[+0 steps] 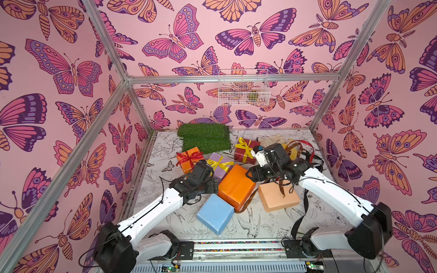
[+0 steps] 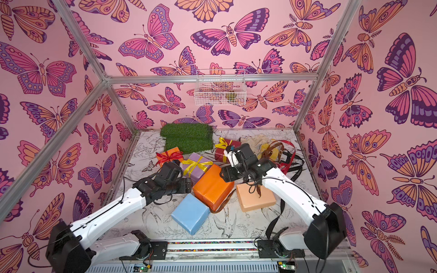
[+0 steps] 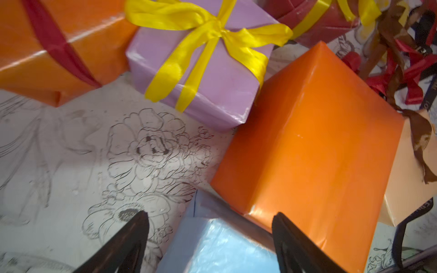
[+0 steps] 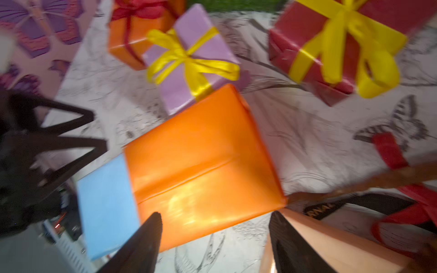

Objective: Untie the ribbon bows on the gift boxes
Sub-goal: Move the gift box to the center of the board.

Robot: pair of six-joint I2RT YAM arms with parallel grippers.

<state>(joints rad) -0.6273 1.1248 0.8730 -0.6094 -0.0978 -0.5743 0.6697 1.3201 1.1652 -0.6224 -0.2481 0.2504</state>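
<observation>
**Both claws open and empty over the bare orange box [image 1: 236, 186], three bows tied behind it.**

The left wrist view gives what the top views hide: the left claw [image 3: 210, 214] is spread wide, gripping nothing, above the pale blue box [image 3: 220, 245]. The yellow bow [image 3: 212, 28] on the lilac box [image 3: 224, 78] lies just beyond it. The blurred right wrist view shows the right claw [image 4: 215, 213] partly open and empty, with pale lettering on a black ribbon [image 4: 319, 208] beside it. Both top views show a sketch-printed counter [image 1: 260, 227], pink butterfly walls [image 1: 59, 71], a turf mat [image 1: 203, 138] at the back and a wire basket [image 1: 243, 87] on the wall. In a top view, loose ribbons [image 1: 300, 151] are heaped near the right arm.
</observation>
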